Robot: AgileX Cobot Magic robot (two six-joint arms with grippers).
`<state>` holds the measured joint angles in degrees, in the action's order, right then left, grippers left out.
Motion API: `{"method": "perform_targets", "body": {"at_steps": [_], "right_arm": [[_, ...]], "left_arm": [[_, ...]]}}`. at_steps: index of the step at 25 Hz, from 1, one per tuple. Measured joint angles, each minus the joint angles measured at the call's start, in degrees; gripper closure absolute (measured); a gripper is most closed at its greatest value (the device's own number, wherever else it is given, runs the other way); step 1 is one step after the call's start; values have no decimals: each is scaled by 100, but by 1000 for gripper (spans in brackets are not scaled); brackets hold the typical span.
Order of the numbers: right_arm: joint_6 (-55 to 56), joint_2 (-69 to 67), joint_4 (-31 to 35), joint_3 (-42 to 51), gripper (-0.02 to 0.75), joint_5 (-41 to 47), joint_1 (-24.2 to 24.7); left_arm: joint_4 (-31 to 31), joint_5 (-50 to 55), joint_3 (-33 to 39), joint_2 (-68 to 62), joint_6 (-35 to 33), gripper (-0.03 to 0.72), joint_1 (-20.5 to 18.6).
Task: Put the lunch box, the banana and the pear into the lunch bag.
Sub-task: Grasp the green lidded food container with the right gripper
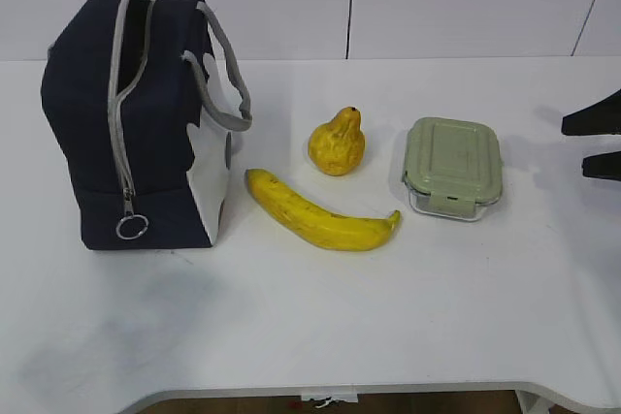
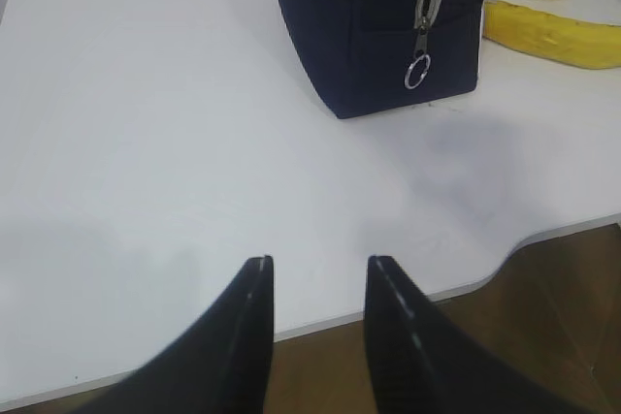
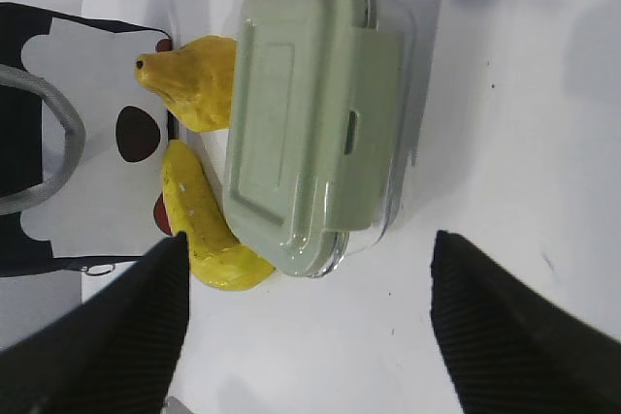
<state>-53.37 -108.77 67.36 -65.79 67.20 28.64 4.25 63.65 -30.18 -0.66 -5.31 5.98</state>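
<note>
Exterior view. We record the lunch bag [image 1: 136,123] upright at the left of the white table [image 1: 320,336]: boxy navy fabric, white side panel, grey strap handles, grey zipper running down the near end to a ring pull [image 1: 131,227]; the top of the zipper gapes. Just right of it we list the banana [image 1: 320,212], smooth yellow and curved, long axis running from upper left by the bag to lower right, its tip toward the lunch box [image 1: 452,167]. The pear [image 1: 337,143] stands behind the banana, mottled yellow-orange, neck and stem up. The lunch box sits right of the pear: clear glass, rounded corners, sage-green lid, lying flat. At the right edge we note the right gripper [image 1: 600,141], two dark fingers reaching in, one above the other and apart, holding nothing.

Left wrist view. We see the left gripper [image 2: 318,264] well above bare table near its front edge, fingers parted with nothing between them, aimed toward the bag's zipper end.

Right wrist view. We find the ribbed jaws spread wide on either side of the lunch box, which lies ahead of them, untouched, long axis pointing away from the camera.
</note>
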Motion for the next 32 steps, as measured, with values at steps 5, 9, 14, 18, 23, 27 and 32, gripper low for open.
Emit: {"method": "perform_targets", "body": {"at_steps": [5,9,14,18,23,27,32], "right_arm": [[-15,-434,98,-314,157,0,0],[-26,-789,346,-343,157,0,-49],[-39,-1181,529,-343,156,0,-270],[-220,-1327,829,-386,156,-11,-505],[-256,-1573,938,-629,157,-11,-786],[-256,-1713,1001,-679,156,-11,-908],[-294,-1772,1185,-824,157,-20,-946]], "left_arm": [[0,0,0,0,0,444,0],[0,0,0,0,0,444,0],[0,0,0,0,0,444,0],[0,0,0,0,0,444,0],[0,0,0,0,0,444,0],[0,0,0,0,0,444,0],[0,0,0,0,10,444,0]]}}
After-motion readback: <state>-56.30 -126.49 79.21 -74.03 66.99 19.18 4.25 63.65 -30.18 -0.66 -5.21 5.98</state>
